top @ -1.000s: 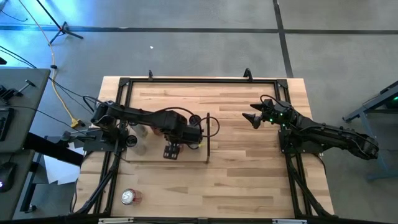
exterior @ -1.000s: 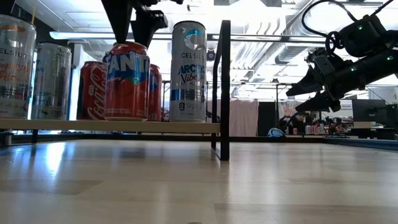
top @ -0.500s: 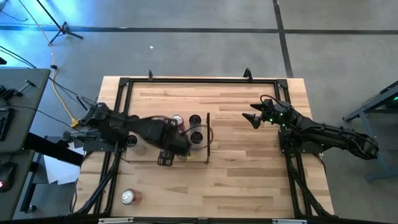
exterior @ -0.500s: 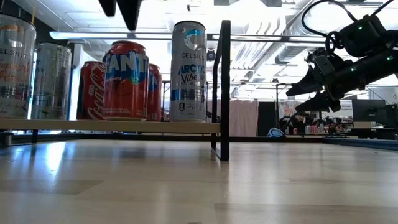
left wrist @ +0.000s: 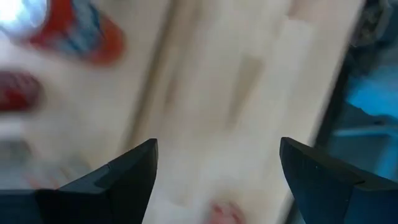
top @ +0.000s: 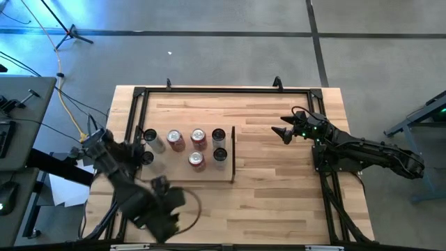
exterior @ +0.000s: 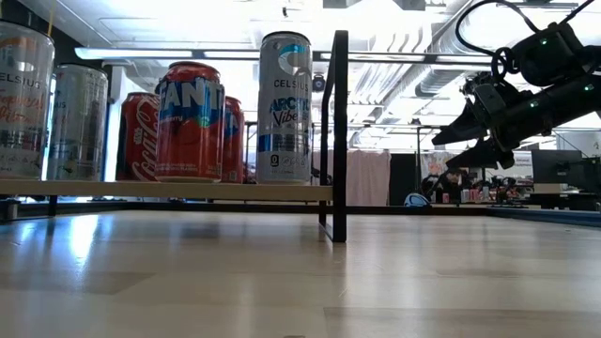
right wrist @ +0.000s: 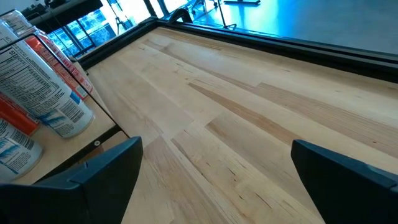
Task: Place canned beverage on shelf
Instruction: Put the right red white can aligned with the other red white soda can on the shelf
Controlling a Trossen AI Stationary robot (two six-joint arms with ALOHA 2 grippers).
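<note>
The shelf (top: 182,174), a pale-wood panel with a dark upright strip (exterior: 338,131) on its right edge, bears several upright cans. Among them are a red Fanta can (exterior: 191,122), a silver Celsius can (exterior: 285,108) and a red cola can (exterior: 139,139). My left gripper (top: 167,220) hangs open over the table's near left part, away from the shelf, with nothing between its fingers (left wrist: 217,168). That wrist view is blurred. My right gripper (top: 284,130) waits open above the table's right half (exterior: 460,141), and its wrist view shows the shelf's cans (right wrist: 43,87).
Black frame rails (top: 132,132) run along the table's edges. Bare wood (top: 279,188) lies between the shelf and the right arm. A red blur (left wrist: 224,213) shows on the table under my left gripper; what it is I cannot tell.
My left gripper has risen from over the Fanta can on the shelf, then swung fast toward the table's near left corner, rolling about its own axis as it went. The Fanta can stays upright on the shelf. My right arm has kept still.
</note>
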